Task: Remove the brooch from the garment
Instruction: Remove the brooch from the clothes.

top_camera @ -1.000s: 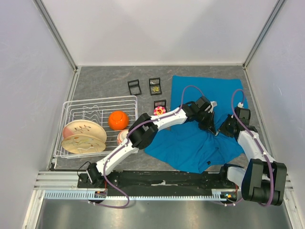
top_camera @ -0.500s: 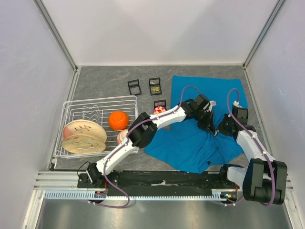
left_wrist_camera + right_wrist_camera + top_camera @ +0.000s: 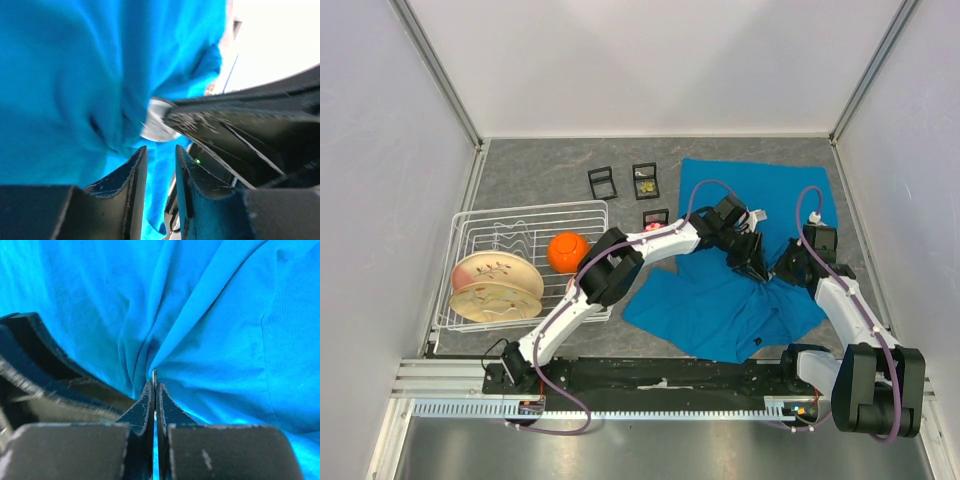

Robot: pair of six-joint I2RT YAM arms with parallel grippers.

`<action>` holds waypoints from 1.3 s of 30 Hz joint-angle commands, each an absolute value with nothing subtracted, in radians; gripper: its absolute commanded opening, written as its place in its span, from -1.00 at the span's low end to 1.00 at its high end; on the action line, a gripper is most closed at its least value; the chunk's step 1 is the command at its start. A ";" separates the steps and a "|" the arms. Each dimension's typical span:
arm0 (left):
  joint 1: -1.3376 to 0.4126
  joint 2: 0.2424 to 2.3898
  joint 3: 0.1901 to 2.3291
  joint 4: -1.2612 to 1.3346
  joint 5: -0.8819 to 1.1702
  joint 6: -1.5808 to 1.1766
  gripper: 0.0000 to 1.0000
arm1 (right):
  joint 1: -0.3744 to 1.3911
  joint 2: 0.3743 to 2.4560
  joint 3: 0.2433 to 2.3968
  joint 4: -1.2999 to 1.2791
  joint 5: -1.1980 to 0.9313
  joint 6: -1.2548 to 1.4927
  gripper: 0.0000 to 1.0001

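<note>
The right gripper (image 3: 154,382) stays clenched on the brooch. Just beyond it, the left gripper (image 3: 156,161) has parted since a second ago and holds nothing. The brooch (image 3: 156,126) (a pale, blurred disc) sits against the cloth ahead of it.

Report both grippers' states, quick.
Left gripper: open, jaws slightly apart, holding nothing.
Right gripper: closed, pinching the brooch.

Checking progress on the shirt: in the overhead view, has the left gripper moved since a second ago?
Yes. The left gripper has shifted slightly left over the garment, toward the wire rack.
</note>
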State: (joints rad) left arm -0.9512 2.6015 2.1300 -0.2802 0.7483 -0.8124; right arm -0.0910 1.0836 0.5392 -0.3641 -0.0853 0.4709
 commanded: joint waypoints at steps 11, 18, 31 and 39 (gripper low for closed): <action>-0.946 2.416 1.928 -0.129 0.795 -0.739 -0.37 | 0.030 1.167 0.637 -0.535 0.230 0.538 -1.00; -0.927 2.451 1.928 -0.146 0.689 -0.683 -0.40 | 0.161 1.247 0.767 -0.704 0.587 0.621 -1.00; -0.917 2.430 1.796 -0.066 0.629 -0.644 -0.41 | 0.233 1.587 0.916 -0.896 0.745 0.738 -1.00; -0.913 2.427 1.721 -0.042 0.598 -0.637 -0.42 | 0.298 1.862 1.008 -0.992 0.837 0.822 -1.00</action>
State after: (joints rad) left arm -0.9157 2.4443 1.7794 -0.0685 0.6556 -0.6937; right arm 0.2752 1.7508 0.9726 -0.9371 0.7864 0.7376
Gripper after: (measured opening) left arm 0.293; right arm 0.008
